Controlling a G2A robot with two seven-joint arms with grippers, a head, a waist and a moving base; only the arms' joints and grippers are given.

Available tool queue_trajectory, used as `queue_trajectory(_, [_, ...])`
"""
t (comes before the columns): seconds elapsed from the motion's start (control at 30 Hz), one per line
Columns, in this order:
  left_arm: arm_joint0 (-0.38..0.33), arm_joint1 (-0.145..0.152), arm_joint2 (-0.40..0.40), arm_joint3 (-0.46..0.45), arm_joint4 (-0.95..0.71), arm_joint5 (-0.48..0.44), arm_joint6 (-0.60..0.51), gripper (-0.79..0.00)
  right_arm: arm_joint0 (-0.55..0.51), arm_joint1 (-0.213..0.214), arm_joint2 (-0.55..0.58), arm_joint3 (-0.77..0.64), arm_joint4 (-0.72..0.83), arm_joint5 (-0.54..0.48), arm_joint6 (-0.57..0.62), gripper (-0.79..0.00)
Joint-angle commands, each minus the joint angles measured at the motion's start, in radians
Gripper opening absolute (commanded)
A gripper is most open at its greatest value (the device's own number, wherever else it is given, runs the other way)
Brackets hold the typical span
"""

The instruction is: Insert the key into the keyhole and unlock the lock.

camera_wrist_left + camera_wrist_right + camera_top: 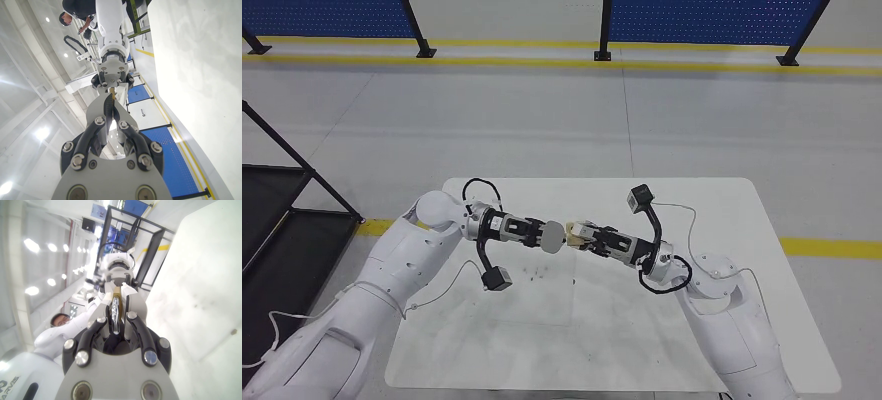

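While L claw (pixel 111 99) grips key (pixel 113 94), R claw (pixel 117 290) holds lock (pixel 115 310).

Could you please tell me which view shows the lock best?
Right wrist view: the lock sits close up in the right gripper. The top view shows it small between the arms; the left wrist view shows a brass sliver that may be it.

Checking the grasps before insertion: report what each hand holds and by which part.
Left hand pinches the key by its hidden end. Right hand clamps the lock at its shackle end, brass body forward.
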Motion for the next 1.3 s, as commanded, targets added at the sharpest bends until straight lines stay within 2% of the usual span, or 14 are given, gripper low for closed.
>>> queue_trajectory(0.0, [0.0, 0.0, 0.001, 0.0, -0.003, 0.004, -0.004, -0.785, 0.001, 0.001, -0.002, 0.0, 0.003, -0.003, 0.0, -0.785])
queue_trajectory(0.07, [0.0, 0.0, 0.002, 0.0, -0.006, 0.007, -0.007, -0.699, 0.002, 0.003, -0.004, 0.0, 0.006, -0.004, 0.0, -0.785])
queue_trajectory(0.13, [0.0, 0.0, 0.003, 0.002, -0.007, 0.009, -0.009, -0.656, 0.003, 0.004, -0.006, 0.0, 0.007, -0.007, 0.002, -0.785])
queue_trajectory(0.17, [-0.001, 0.0, 0.004, 0.003, -0.008, 0.01, -0.01, -0.606, 0.004, 0.005, -0.008, 0.0, 0.009, -0.007, 0.003, -0.785])
queue_trajectory(0.23, [-0.001, 0.0, 0.005, 0.003, -0.011, 0.011, -0.011, -0.456, 0.005, 0.006, -0.01, 0.001, 0.011, -0.01, 0.002, -0.785])
queue_trajectory(0.27, [-0.001, 0.0, 0.005, 0.003, -0.012, 0.012, -0.012, -0.197, 0.006, 0.006, -0.011, 0.001, 0.011, -0.011, 0.0, -0.785])
queue_trajectory(0.3, [-0.002, 0.0, 0.005, 0.002, -0.012, 0.013, -0.013, 0.0, 0.006, 0.007, -0.011, 0.002, 0.012, -0.012, -0.003, -0.785])
queue_trajectory(0.6, [0.005, 0.007, -0.008, -0.016, -0.028, 0.015, -0.015, 0.0, 0.006, 0.013, -0.012, 0.004, 0.019, -0.013, -0.024, -0.785])
queue_trajectory(0.77, [0.018, 0.018, -0.042, -0.012, -0.06, 0.004, -0.004, 0.0, 0.009, 0.016, -0.012, 0.008, 0.021, -0.014, -0.028, -0.785])
queue_trajectory(0.9, [0.027, 0.027, -0.068, 0.046, -0.112, -0.057, 0.051, 0.0, 0.011, 0.019, -0.012, 0.015, 0.022, -0.017, -0.037, -0.785])
queue_trajectory(1.1, [0.021, 0.012, -0.069, 0.167, -0.345, -0.29, 0.082, 0.0, 0.017, 0.02, -0.022, 0.03, 0.027, -0.023, -0.046, -0.785])
queue_trajectory(1.27, [0.021, 0.012, -0.069, 0.167, -0.345, -0.29, 0.082, 0.0, 0.017, 0.02, -0.022, 0.03, 0.027, -0.023, -0.046, -0.785])
